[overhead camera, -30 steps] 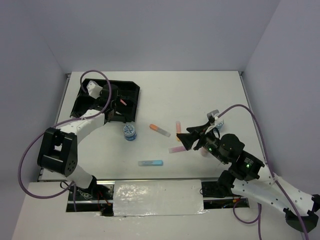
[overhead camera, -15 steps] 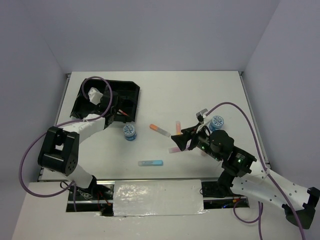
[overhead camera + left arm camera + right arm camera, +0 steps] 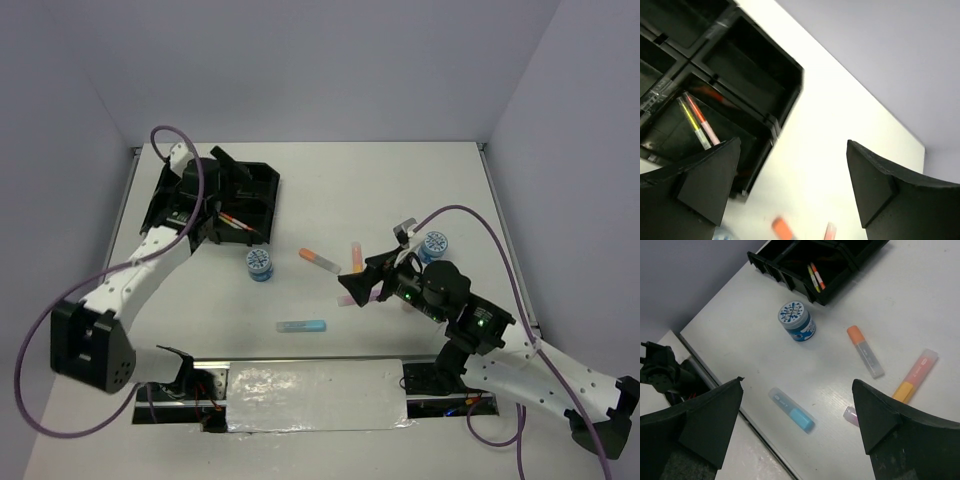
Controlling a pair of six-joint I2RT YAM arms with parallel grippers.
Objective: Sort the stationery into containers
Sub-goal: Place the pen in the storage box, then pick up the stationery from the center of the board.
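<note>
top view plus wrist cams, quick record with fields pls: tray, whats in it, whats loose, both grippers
tray: black, divided, far left
in tray: two thin pens, one compartment
loose: blue jar, second blue jar, orange highlighter, blue highlighter, pink highlighter, purple highlighter
left gripper: open, empty, over tray
right gripper: open, empty, over highlighters

place: robot lab cell | evidence: bare grey walls point(image 3: 300, 60), white table point(image 3: 400, 190), left arm point(image 3: 140, 265), right arm point(image 3: 530, 375)
</note>
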